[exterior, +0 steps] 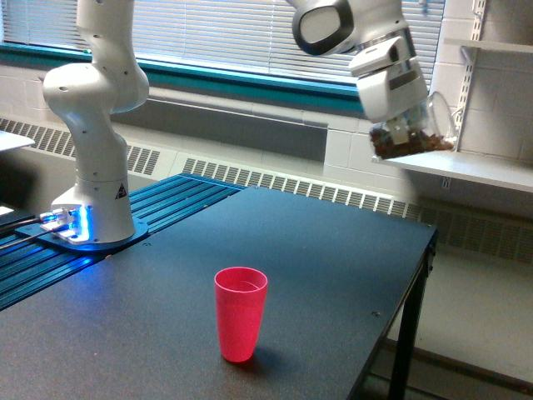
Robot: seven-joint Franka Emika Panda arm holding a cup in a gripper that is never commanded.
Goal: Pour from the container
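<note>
A: Where is the container (414,133)?

B: High in the upper part of the exterior view's right, held in the air by the tool (400,125) of the white arm (96,117). Well above the dark surface (316,275) and well apart from the pink cup (241,313), out beyond the surface's far edge, in front of a white wall shelf (466,171).

A: Why held like that?

B: Tipped well over, mouth aimed up and toward the exterior view's right, away from the pink cup. Probably carried tilted so nothing spills before lining up; no pouring visible.

A: State of the tool?

B: Closed around the container's wall, fingers mostly hidden behind the plastic.

A: Look of the container?

B: Clear see-through tumbler, roughly the pink cup's size. Brown granular bits pooled along the low side. Rim faint against the pale wall.

A: And the pink cup?

B: Upright on the surface, near the front. Looks empty, though hard to tell.
</note>
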